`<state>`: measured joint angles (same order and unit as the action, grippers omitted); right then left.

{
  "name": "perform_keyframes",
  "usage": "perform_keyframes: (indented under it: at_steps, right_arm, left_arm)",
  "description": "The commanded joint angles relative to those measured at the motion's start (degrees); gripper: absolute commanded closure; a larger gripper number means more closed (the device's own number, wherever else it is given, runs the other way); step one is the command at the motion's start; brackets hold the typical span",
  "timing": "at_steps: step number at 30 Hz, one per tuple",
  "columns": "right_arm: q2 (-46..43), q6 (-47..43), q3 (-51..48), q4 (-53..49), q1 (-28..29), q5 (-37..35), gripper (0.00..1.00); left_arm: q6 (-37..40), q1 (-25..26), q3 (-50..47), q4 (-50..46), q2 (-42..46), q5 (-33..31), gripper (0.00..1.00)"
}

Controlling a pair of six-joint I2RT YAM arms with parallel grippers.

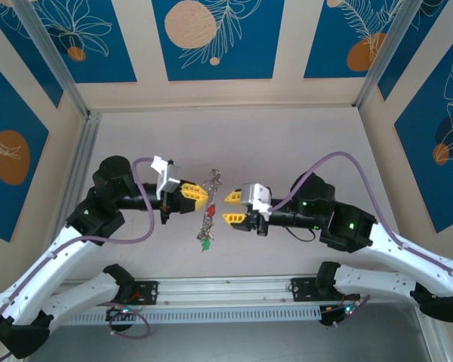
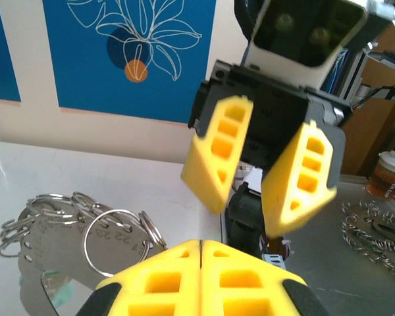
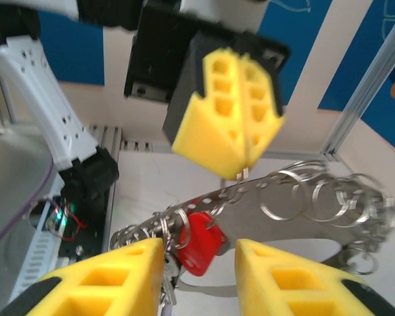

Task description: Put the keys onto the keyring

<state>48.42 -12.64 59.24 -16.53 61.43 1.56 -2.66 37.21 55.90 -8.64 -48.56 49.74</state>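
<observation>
Curved silver keyring, red and green keys strung on

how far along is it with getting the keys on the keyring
Done: a red key and a green key already hang from the keyring. In hand: the left gripper is shut on the keyring, while the right gripper stands open beside the red key, gripping nothing. Left: I cannot tell whether more keys are to go on.

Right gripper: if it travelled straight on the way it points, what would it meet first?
Probably the red key on the keyring, just ahead between the open fingers of the right gripper; the left gripper holds the keyring above it. Depth is unclear.
</observation>
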Motion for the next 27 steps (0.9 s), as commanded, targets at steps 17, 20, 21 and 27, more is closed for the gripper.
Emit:
perform_keyframes:
  at_steps: [17,20,21,27]
  right_arm:
    - [7.1,11.4,4.1,7.3,-3.4,14.2,0.77]
    - [6.8,12.3,3.5,9.0,-3.8,15.5,0.77]
    - [6.8,12.4,3.3,9.3,-3.9,15.6,0.77]
    - [7.5,12.8,3.1,10.2,-4.2,15.5,0.77]
  left_arm:
    - [-9.5,0.3,-5.4,17.9,3.9,5.8,1.00]
    - [-10.2,0.3,-5.9,19.1,3.8,6.1,1.00]
    - [-10.4,0.3,-6.0,19.6,3.7,6.2,1.00]
    - [-11.6,0.3,-6.8,21.6,3.5,6.7,1.00]
